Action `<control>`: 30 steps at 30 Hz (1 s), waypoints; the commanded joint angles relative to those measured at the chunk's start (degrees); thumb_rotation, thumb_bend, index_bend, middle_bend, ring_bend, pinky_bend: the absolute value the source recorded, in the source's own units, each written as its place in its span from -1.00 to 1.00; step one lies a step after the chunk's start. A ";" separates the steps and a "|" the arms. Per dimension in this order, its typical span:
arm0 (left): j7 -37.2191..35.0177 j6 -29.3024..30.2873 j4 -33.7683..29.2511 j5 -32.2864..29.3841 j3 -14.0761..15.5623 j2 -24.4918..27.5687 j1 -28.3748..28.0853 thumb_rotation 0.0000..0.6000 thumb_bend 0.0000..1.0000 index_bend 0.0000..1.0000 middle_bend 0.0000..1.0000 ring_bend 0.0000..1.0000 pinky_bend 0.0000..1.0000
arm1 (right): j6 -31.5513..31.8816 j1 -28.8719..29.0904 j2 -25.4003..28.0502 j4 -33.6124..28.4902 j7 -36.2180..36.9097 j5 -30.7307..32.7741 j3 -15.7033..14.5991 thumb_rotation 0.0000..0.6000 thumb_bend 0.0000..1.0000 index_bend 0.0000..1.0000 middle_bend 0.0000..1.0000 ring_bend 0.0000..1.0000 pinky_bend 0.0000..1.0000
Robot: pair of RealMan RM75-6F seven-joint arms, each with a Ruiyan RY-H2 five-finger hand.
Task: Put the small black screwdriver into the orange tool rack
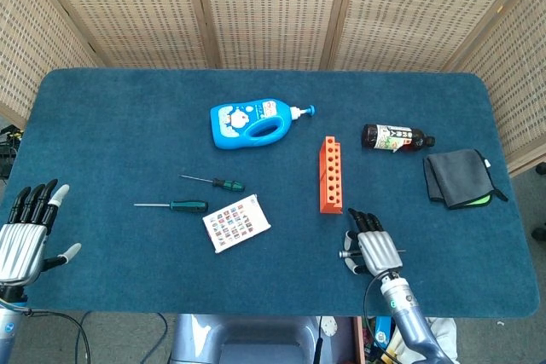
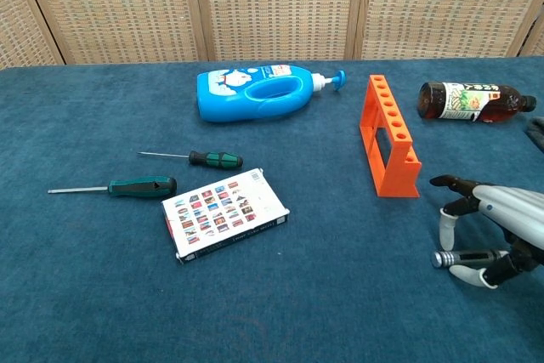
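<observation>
The small black-and-green screwdriver [image 1: 217, 182] [image 2: 195, 157] lies flat left of centre, tip pointing left. A larger green-handled screwdriver [image 1: 173, 205] [image 2: 119, 186] lies just in front of it. The orange tool rack [image 1: 331, 173] [image 2: 389, 135] stands right of centre, holes up. My right hand [image 1: 369, 247] [image 2: 489, 231] hovers low near the table's front, just in front of the rack, fingers around a small silver-and-black cylinder. My left hand [image 1: 26, 231] is at the far left edge, fingers spread and empty, seen only in the head view.
A blue pump bottle [image 1: 254, 121] [image 2: 259, 92] lies behind the screwdrivers. A card box [image 1: 236, 222] [image 2: 223, 212] sits beside the larger screwdriver. A dark glass bottle [image 1: 396, 137] [image 2: 469, 100] and a grey cloth [image 1: 458, 176] lie at the right. Wicker screens stand behind the blue table [image 1: 128, 125].
</observation>
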 commanded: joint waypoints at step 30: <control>-0.27 0.31 -0.02 0.17 -0.07 0.03 0.01 1.00 -1.00 -1.00 -1.00 -1.00 -1.00 | 1.53 0.14 17.45 -16.14 19.24 1.83 10.34 1.00 -0.42 0.16 -1.00 -1.00 -1.00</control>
